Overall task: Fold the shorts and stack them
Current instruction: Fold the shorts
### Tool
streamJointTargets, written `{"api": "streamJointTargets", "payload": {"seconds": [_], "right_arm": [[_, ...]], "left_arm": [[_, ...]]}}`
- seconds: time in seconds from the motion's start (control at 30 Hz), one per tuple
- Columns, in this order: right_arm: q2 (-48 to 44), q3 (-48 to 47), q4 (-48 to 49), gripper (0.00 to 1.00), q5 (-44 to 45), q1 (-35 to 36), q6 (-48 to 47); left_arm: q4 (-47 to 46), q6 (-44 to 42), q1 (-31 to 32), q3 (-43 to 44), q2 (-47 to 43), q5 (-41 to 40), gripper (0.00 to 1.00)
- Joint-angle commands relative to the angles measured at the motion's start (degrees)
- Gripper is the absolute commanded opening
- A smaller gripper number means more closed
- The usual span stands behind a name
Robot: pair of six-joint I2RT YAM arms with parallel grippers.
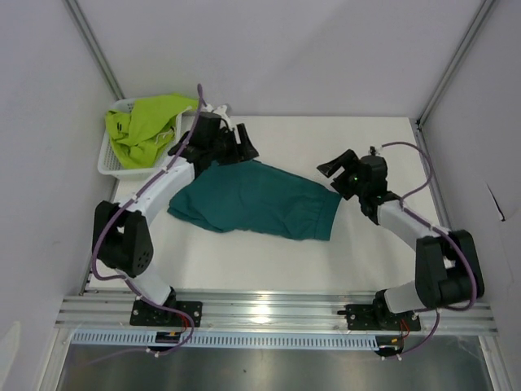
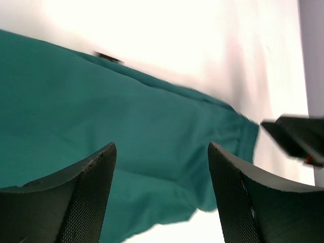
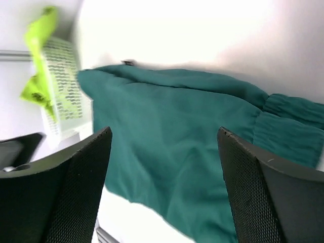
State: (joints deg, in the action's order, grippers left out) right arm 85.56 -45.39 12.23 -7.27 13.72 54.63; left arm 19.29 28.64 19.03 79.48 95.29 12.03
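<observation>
Teal shorts: lie loosely spread on the middle of the desk, a little toward the left edge.
Right gripper: fingers spread with nothing between them, just beside the right end of the teal shorts.
Left gripper: fingers spread and not pinching any cloth, over the far left part of the teal shorts.
Lime shorts: bunched in the basket, draped over its rim.
Basket: white mesh, at the far left corner.
</observation>
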Motion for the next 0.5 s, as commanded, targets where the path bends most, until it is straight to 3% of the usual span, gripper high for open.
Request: {"api": "streamJointTargets", "payload": {"seconds": [0.0, 0.13, 0.23, 0.47], "right_arm": [[-7.59, 2.84, -5.45, 0.86, -5.99, -3.95, -6.11], [-12.43, 3.46, -14.84, 0.84, -5.83, -6.16, -12.69], [-12.96, 4.87, -14.96, 0.83, -6.26, -6.94, -16.48], [-7.78, 5.83, -14.16, 0.87, -9.34, -7.21, -17.54]], "left_arm": [[-1.09, -1.14, 6.27, -1.52, -1.07, -1.13, 0.75], [-1.01, 0.53, 11.99, -0.12, 1.47, -1.05, 0.75], [-1.27, 1.15, 18.3, 0.58, 3.49, -2.18, 0.75], [-7.13, 3.43, 24.65, -3.01, 7.28, -2.9, 0.75]]}}
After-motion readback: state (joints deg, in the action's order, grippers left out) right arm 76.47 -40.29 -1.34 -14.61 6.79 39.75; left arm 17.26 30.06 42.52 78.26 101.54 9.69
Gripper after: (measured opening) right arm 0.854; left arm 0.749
